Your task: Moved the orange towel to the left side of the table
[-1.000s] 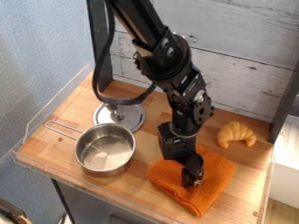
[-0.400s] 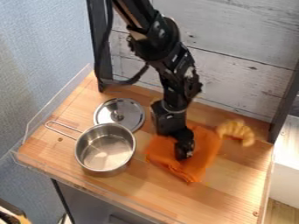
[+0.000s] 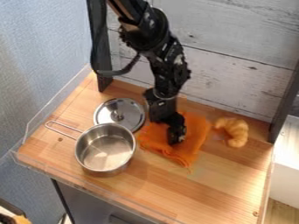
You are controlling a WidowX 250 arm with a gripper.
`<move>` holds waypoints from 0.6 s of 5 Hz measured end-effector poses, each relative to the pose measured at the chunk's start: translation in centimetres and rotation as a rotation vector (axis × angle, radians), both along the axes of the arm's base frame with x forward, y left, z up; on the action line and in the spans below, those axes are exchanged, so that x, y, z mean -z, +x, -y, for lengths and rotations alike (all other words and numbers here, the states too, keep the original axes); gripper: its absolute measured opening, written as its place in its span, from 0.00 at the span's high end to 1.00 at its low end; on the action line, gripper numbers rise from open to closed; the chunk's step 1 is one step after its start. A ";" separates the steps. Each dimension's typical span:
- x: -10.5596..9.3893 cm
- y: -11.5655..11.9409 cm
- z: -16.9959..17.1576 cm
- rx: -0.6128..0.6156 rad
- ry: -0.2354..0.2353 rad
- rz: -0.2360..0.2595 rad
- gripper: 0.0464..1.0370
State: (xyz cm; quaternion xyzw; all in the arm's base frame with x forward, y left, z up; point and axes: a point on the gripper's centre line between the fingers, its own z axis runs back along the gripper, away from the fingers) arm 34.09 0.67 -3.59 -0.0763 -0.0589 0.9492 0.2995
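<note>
With the claw [image 3: 176,136] on the towel [image 3: 194,139], maybe to drag it left, can't tell if open, shut or holding on.

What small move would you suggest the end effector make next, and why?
Probably a slight lift of the end effector before going left in view, since it is down at the towel, whose left edge lies near the pot and lid.

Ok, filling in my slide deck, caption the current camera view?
Black gripper on a rumpled orange towel, between a steel pot and a toy croissant.
</note>
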 end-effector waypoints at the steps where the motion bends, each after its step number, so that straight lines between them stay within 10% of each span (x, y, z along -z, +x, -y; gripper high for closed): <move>1: -0.1 0.2 -1.7 -0.051 0.007 0.007 0.04; 3: -0.1 0.0 -3.2 -0.102 -0.006 0.005 0.04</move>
